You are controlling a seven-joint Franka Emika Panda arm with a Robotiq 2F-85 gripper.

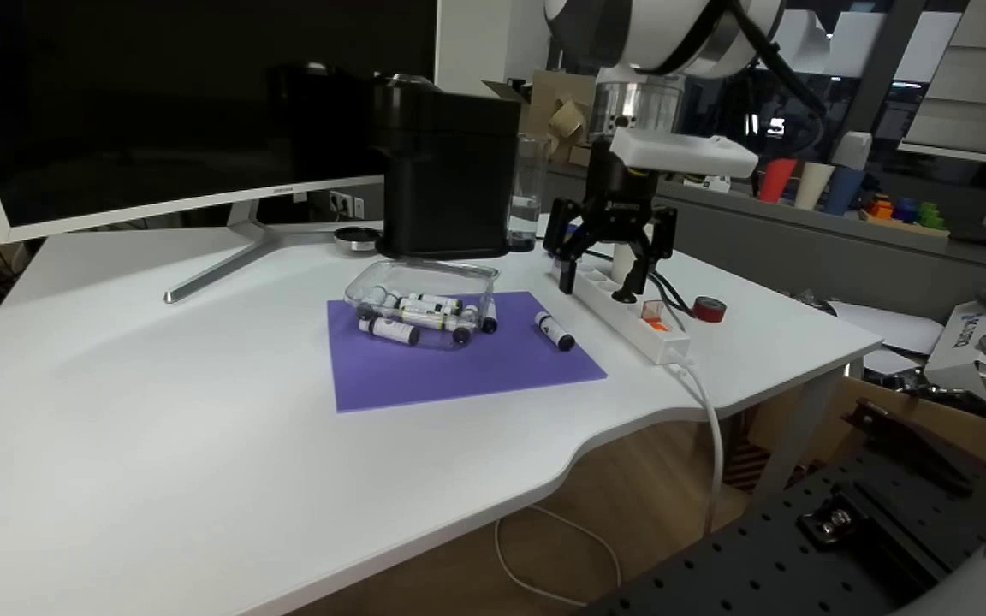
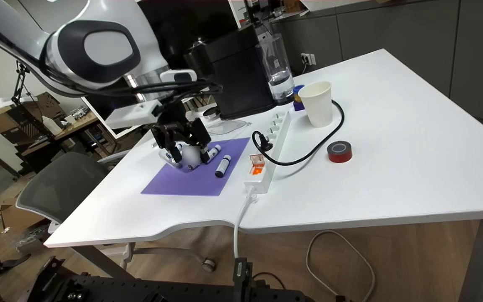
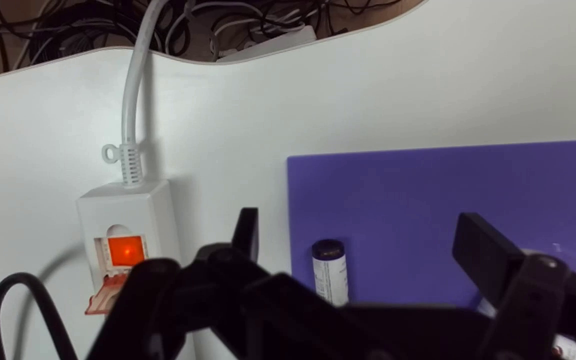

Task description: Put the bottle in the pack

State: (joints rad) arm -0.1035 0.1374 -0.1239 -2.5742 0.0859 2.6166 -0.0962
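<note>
In exterior view: bottle [image 1: 555, 331] loose on purple mat [image 1: 459, 376], near side edge; pack [image 1: 429, 278] toward opposite edge.
In exterior view: my gripper [image 2: 189, 158] hangs clear of bottle.
Wrist view: fingers [image 3: 484, 245] spread wide, empty; bottle seen in gap, long axis across my closing line, nearer mat-edge finger.

One bottle [image 1: 554, 331] apart, one clear pack [image 1: 459, 281] — one purple mat [image 1: 442, 381], one tape roll [image 2: 340, 156]

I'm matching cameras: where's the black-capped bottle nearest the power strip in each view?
In an exterior view: bottle just right of centre, left of the power strip.
In an exterior view: bottle just left of centre, left of the power strip.
Wrist view: bottle in the lower half, right of the power strip.
Shared landmark: power strip.
</note>
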